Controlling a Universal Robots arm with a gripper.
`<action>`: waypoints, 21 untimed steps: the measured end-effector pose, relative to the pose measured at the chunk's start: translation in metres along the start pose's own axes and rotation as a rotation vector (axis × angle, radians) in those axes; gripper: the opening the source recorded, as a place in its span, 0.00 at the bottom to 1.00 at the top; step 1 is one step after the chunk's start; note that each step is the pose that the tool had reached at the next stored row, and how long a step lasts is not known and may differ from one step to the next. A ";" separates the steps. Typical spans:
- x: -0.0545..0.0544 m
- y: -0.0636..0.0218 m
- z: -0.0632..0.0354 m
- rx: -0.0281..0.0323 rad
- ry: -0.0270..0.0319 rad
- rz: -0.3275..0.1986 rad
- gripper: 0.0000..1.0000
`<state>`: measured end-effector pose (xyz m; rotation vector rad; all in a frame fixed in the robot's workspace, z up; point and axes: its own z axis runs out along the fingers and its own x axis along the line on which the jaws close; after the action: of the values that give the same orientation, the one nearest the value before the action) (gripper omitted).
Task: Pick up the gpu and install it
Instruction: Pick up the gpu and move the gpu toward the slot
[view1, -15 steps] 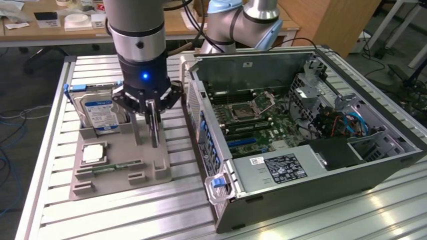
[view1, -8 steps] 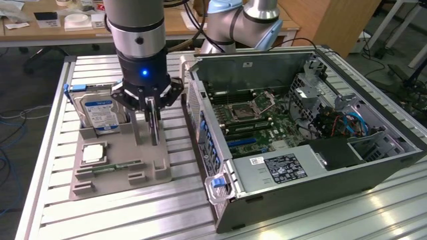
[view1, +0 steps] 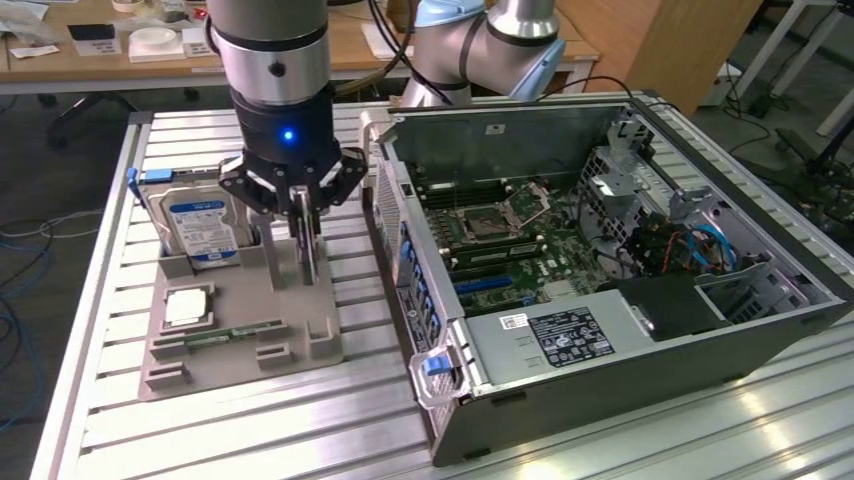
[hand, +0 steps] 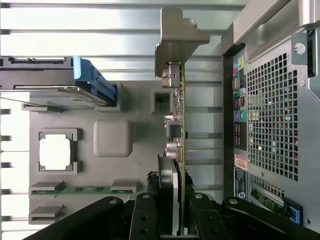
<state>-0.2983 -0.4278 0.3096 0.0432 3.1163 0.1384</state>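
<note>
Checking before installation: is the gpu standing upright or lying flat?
Upright: the gpu is held on edge in the gripper's fingers.

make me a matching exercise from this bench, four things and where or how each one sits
1 gpu
2 hard drive
3 memory stick
4 computer case

a lies flat in a slot of the tray
b open, at the exterior view's right
c on edge, silver bracket at one end
d upright in the tray, blue-white label

Pairs: 1-c, 2-d, 3-a, 4-b
</note>
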 end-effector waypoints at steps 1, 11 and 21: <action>0.000 0.0001 -0.0009 -0.0006 0.0000 0.000 0.28; 0.000 0.0010 -0.0108 -0.0088 0.0003 0.000 0.28; -0.001 0.0023 -0.0261 -0.0196 0.0005 0.000 0.28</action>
<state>-0.2983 -0.4279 0.3358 0.0435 3.1151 0.1690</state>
